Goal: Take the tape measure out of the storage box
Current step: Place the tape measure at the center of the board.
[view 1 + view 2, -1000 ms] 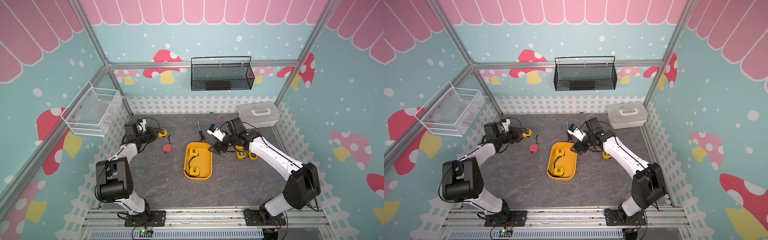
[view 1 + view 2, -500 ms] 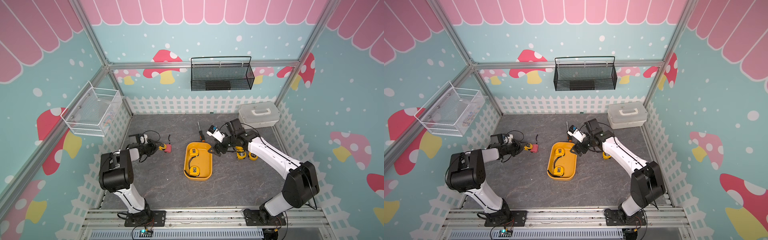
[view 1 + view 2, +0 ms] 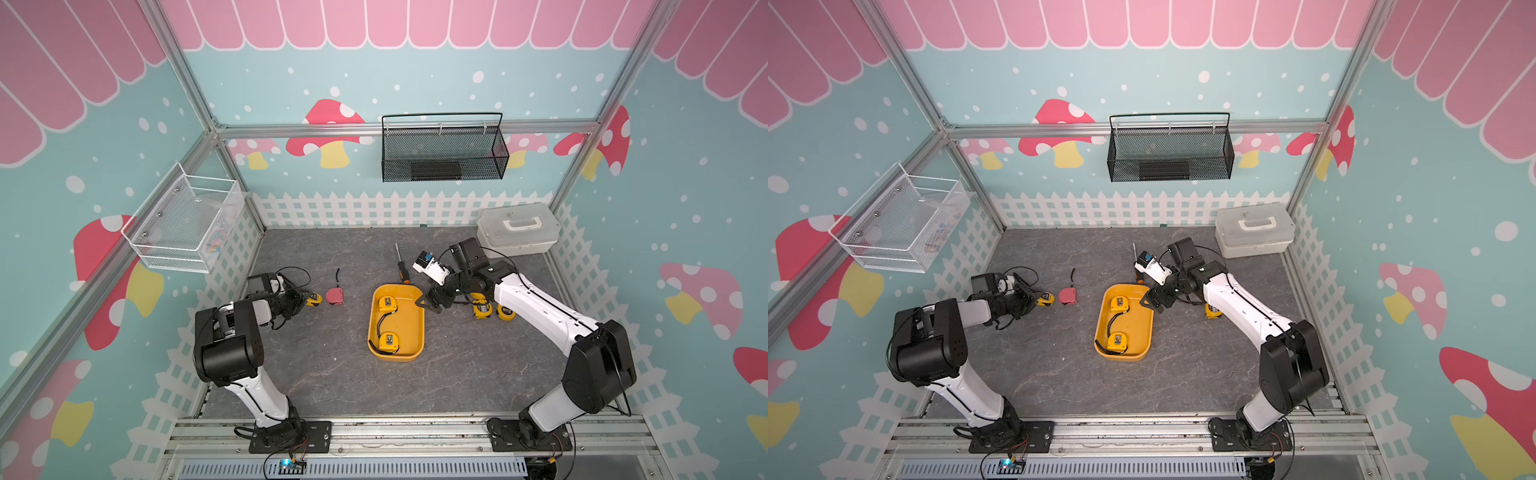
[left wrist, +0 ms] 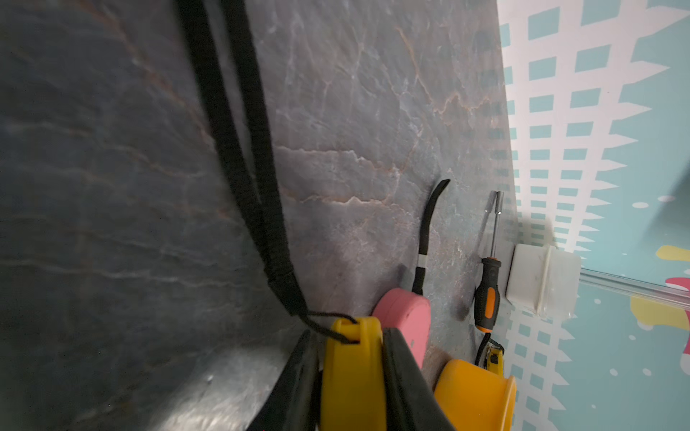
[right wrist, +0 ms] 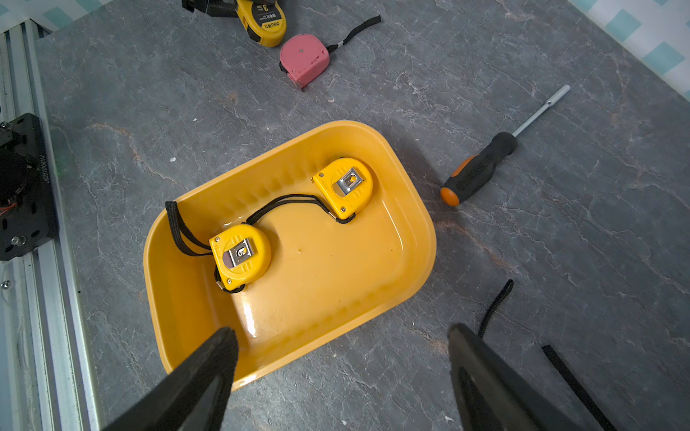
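Both arms same build. Left arm and right arm: white tapered links, bulky black joint housings, thin black cables looped at the wrists. Black flat base plates, screws showing. White wrist camera on right arm, blue face. Right pincer: matte black wedge fingers.

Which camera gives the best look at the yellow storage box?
The right wrist view: the storage box lies whole and close, its inside open to view. Both top views show the box whole but small. The left wrist view catches only a bit of its rim.
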Tool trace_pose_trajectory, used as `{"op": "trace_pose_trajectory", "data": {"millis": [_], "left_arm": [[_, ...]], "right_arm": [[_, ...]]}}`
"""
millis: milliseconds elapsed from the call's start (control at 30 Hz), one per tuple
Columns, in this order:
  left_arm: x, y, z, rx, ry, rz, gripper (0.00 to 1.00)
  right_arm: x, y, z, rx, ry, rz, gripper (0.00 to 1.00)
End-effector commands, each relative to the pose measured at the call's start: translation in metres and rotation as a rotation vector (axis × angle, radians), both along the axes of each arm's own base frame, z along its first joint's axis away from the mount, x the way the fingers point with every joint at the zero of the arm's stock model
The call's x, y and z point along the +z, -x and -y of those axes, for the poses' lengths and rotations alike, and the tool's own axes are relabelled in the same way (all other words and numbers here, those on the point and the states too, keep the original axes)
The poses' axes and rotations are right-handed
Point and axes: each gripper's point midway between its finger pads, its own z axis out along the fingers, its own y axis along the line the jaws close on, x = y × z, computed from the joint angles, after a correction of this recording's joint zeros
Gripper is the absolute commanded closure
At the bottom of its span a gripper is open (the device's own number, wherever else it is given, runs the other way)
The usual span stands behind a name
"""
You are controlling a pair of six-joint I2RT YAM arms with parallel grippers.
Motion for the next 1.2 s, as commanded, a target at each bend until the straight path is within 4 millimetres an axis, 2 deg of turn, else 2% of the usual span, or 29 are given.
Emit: {"op": "trace_pose_trajectory", "data": {"millis": [0,300,467,633,833,1167], "left_arm": [[-0.003,0.004,0.0,-0.011,-0.017,-0.01,0.7],[-0.014,0.005,0.003,-0.011,0.012,-0.023,0.68],[-0.018,0.003,0.006,-0.02,0.013,-0.03,0.63],[-0.019,0.007,0.004,-0.021,-0.012,-0.051,0.53],[-0.017,0.013,0.003,-0.017,-0.03,-0.071,0.43],[0.0,0.034,-0.01,0.047,-0.149,-0.092,0.35]], "right_arm": [[-0.006,-0.001,0.0,-0.002,-0.004,-0.022,0.11],[-0.008,-0.002,0.0,-0.001,-0.003,-0.024,0.11],[-0.009,-0.003,-0.001,-0.001,-0.007,-0.032,0.11],[-0.008,-0.002,0.0,-0.004,-0.004,-0.029,0.11],[-0.006,-0.002,0.0,-0.002,-0.004,-0.022,0.11],[-0.006,-0.008,0.002,-0.011,0.02,-0.015,0.09]]}}
